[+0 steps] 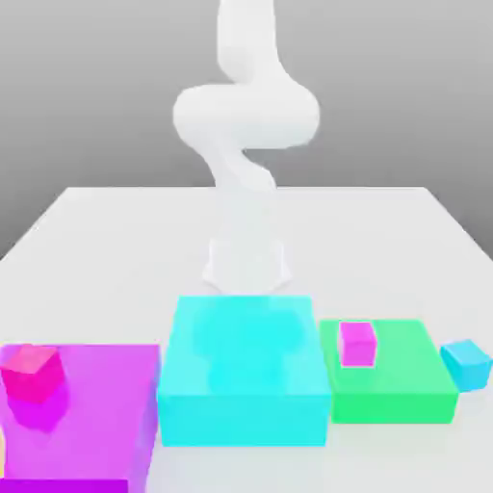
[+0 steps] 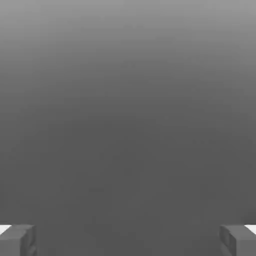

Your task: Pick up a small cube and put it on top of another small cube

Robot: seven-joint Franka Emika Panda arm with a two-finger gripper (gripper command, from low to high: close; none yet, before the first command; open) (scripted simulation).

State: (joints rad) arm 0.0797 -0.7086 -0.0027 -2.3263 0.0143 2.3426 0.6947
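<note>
A small pink cube point(image 1: 34, 371) sits on the big purple block point(image 1: 106, 404) at the exterior view's left. A small magenta cube point(image 1: 357, 342) rests on the green block point(image 1: 404, 380) at the right. On the table beside the green block lies a small light-blue cube point(image 1: 467, 363). The white arm's base stands behind the large cyan block point(image 1: 241, 371); its hand is out of the exterior view. In the hand view my gripper point(image 2: 128, 241) is open, its fingers point(image 2: 17, 240) wide apart with nothing between them and plain grey beyond.
The three big blocks stand side by side along the front of the white table point(image 1: 116, 241). The cyan block is the tallest and stands right in front of the arm's base. Bare table lies behind the blocks.
</note>
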